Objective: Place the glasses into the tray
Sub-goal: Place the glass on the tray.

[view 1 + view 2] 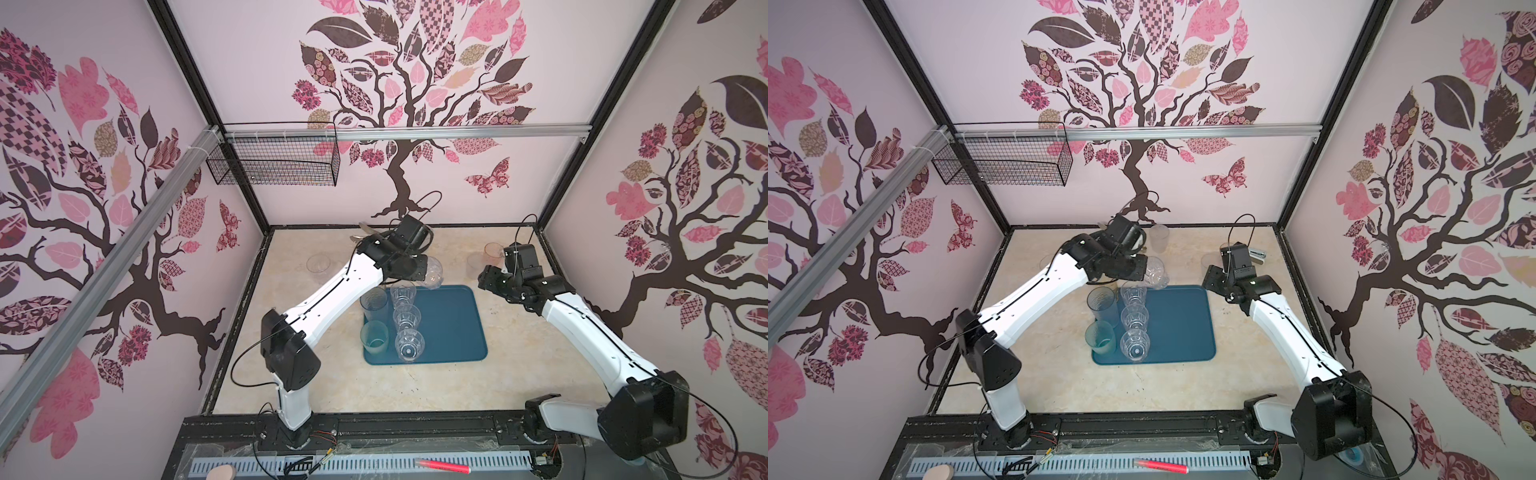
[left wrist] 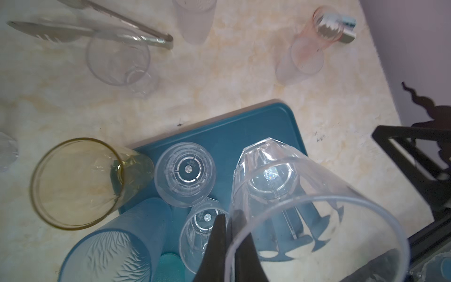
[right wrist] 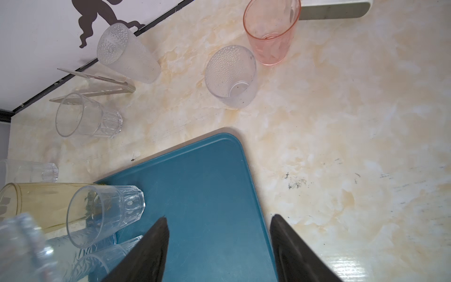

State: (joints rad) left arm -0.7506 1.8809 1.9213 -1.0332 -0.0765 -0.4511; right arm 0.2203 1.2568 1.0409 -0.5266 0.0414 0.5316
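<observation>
**Faceted glass held over the tray's far edge**

The left gripper (image 2: 228, 217) pinches the rim of a clear faceted glass (image 1: 433, 272), which is tilted above the far edge of the teal tray (image 1: 449, 328). On the left arm's side of the tray stand three more clear faceted glasses (image 1: 406, 319) in a row, beside a taller amber glass (image 1: 374, 302) and a frosted glass (image 1: 374, 337). The right gripper (image 3: 219, 216) hangs spread and empty over the tray's rim. The pink glass (image 3: 271, 31) half hides the stapler (image 2: 347, 26). In both top views the left arm covers most of the tongs (image 2: 97, 26).

Robot lab cell: aluminium rails (image 1: 415, 134) and wallpapered panels (image 1: 249, 62) enclose a tabletop (image 1: 519, 332).
</observation>
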